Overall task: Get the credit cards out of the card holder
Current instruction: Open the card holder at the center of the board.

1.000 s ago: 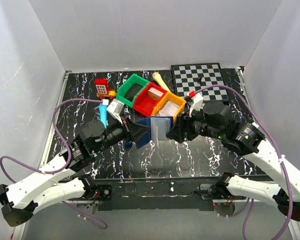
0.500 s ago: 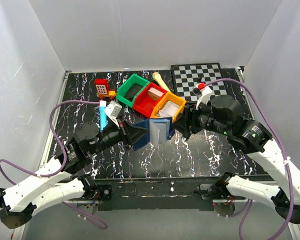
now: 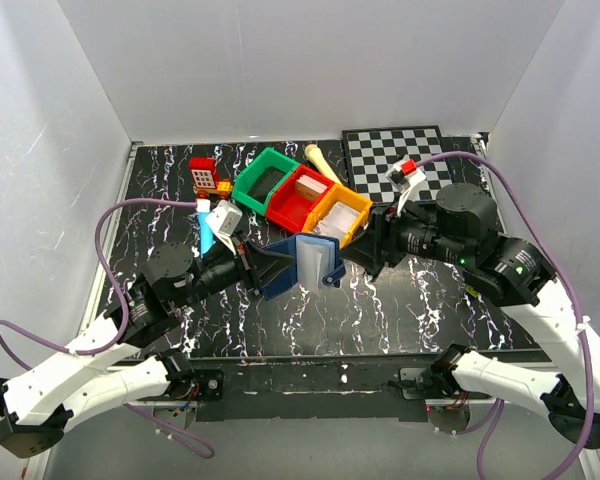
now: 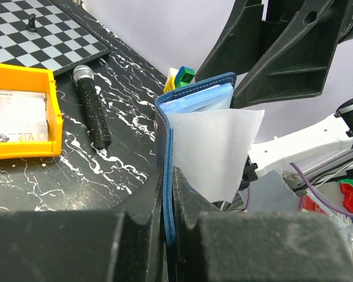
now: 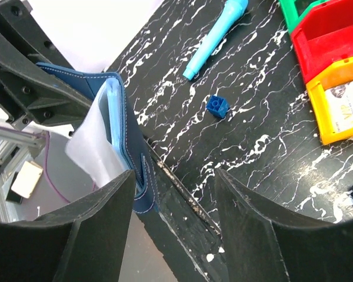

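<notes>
Right gripper (image 5: 173,176) jaws wide, empty, just right of holder (image 3: 305,262). Left gripper (image 4: 169,176) clamped on holder's left edge, keeping it upright over table (image 3: 420,300) centre. Open side faces right, nearer empty tool.

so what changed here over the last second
The right gripper moved up, staying beside the card holder, with its jaws open. The left gripper still pinches the holder's edge. The bins and chessboard stayed put.
</notes>
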Action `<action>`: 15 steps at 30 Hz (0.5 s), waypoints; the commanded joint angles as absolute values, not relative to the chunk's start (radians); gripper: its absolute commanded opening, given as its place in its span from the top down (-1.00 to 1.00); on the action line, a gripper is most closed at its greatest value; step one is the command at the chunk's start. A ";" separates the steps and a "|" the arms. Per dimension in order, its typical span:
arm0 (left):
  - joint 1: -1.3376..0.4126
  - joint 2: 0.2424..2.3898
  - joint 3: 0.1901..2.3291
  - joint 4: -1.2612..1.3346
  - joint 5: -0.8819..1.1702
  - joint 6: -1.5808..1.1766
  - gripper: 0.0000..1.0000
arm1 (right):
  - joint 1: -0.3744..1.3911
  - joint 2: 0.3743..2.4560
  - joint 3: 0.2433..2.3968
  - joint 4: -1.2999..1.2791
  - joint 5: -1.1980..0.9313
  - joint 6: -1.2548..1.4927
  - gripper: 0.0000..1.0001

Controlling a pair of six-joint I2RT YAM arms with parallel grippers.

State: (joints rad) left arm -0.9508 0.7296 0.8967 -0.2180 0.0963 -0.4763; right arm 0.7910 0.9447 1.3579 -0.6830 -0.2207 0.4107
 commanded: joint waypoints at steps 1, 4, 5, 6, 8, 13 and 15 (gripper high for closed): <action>-0.951 0.730 0.942 -0.192 0.143 -0.460 1.00 | 0.788 0.974 1.370 -0.695 -0.310 0.368 -0.26; -0.951 0.736 0.950 -0.196 0.138 -0.449 1.00 | 0.788 0.980 1.370 -0.738 -0.337 0.341 -0.23; -0.951 0.738 0.953 -0.199 0.137 -0.446 1.00 | 0.788 0.974 1.365 -0.744 -0.339 0.333 -0.23; -0.953 0.739 0.956 -0.202 0.135 -0.442 1.00 | 0.788 0.971 1.359 -0.752 -0.344 0.324 -0.23; -0.951 0.745 0.965 -0.210 0.130 -0.434 1.00 | 0.788 0.959 1.359 -0.776 -0.330 0.313 -0.23; -0.951 0.758 0.977 -0.224 0.138 -0.417 1.00 | 0.787 0.896 1.344 -0.743 -0.284 0.328 -0.36; -0.951 0.761 0.983 -0.222 0.150 -0.417 1.00 | 0.788 0.890 1.348 -0.712 -0.305 0.345 -0.39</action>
